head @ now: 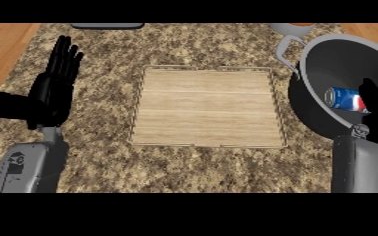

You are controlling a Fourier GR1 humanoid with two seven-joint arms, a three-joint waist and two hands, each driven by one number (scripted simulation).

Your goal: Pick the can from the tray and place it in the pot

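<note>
a speckled granite counter with wood at its far corners. the left hand rests open at the left, fingers straight up. mid-counter lies the wooden tray. rightmost, the right hand curls round the can inside the dark pot.

The pot and right hand run off the right edge; the hand hides part of the can.
</note>
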